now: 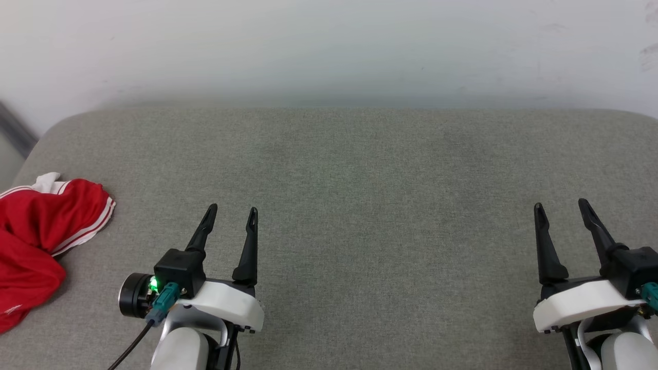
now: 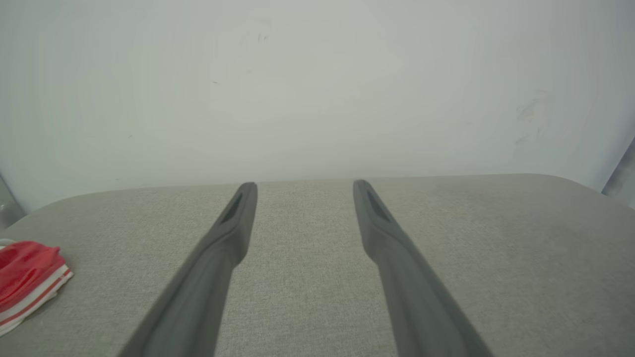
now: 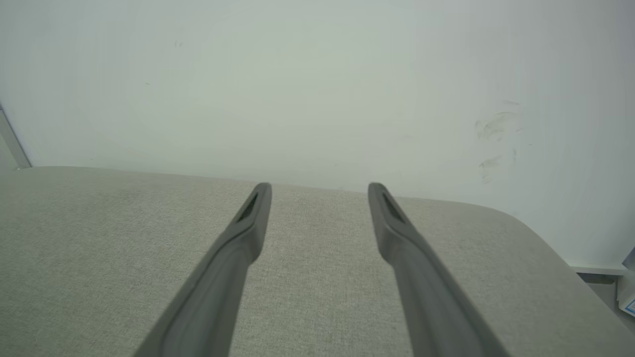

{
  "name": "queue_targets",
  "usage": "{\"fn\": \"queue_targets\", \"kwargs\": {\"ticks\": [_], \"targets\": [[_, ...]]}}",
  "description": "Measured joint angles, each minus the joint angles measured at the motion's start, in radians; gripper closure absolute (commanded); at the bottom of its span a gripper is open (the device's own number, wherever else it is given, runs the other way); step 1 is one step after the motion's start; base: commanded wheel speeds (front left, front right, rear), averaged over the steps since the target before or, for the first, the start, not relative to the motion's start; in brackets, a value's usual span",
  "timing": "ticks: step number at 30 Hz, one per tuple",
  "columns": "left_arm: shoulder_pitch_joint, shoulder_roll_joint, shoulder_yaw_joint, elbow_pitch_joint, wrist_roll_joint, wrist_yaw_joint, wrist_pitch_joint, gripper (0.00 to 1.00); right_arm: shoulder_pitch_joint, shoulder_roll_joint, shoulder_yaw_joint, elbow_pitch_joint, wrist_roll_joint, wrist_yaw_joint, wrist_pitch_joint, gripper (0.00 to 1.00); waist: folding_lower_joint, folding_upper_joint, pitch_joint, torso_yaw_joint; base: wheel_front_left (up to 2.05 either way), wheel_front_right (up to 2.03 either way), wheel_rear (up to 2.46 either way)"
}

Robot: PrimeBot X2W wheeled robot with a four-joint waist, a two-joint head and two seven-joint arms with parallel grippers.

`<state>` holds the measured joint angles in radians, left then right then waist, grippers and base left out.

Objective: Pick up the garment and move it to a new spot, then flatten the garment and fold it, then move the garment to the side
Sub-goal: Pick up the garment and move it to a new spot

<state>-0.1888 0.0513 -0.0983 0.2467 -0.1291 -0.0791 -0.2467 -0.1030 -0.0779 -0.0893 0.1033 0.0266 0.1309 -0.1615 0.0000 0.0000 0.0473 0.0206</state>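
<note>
The shirt point(image 1: 36, 241) lies crumpled at the left edge of the grey cushion point(image 1: 360, 169), and nothing holds it. To pick it up well, I think I should bring the left gripper point(image 1: 232, 209) sideways to the heap, come down on a thick fold near the striped trim, and close only when both fingers have cloth between them. The left gripper hovers near the front edge, fingers spread and empty, pointing toward the wall point(image 1: 329, 51). The right gripper point(image 1: 561, 203) is posed the same near the front right corner, well apart from the shirt.
</note>
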Motion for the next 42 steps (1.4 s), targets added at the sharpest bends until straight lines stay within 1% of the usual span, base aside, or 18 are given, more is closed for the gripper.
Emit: {"fn": "queue_targets", "kwargs": {"ticks": [10, 29, 35, 42], "targets": [[-0.007, -0.001, -0.003, 0.014, 0.044, 0.002, -0.014, 0.00, -0.013, 0.006, -0.013, 0.004, -0.041, 0.000, -0.023, 0.00, 0.0000, 0.0000, 0.007, 0.000, 0.00, 0.00, 0.00], [-0.016, -0.001, -0.009, 0.019, 0.002, 0.023, -0.016, 0.00, -0.019, 0.014, -0.030, 0.018, -0.026, 0.000, -0.032, 0.00, 0.0000, 0.0000, 0.013, 0.010, 0.00, 0.00, 0.00], [-0.023, -0.001, -0.011, 0.024, -0.008, 0.035, -0.016, 0.00, -0.018, 0.015, -0.028, -0.001, -0.028, 0.000, -0.030, 0.00, 0.0000, 0.0000, 0.016, 0.051, 0.00, 0.00, 0.00], [-0.024, -0.001, 0.002, 0.020, -0.023, 0.051, -0.016, 0.00, -0.016, 0.014, -0.003, -0.035, -0.026, 0.000, -0.014, 0.00, 0.0000, 0.0000, 0.022, 0.141, 0.00, 0.00, 0.00]]}}
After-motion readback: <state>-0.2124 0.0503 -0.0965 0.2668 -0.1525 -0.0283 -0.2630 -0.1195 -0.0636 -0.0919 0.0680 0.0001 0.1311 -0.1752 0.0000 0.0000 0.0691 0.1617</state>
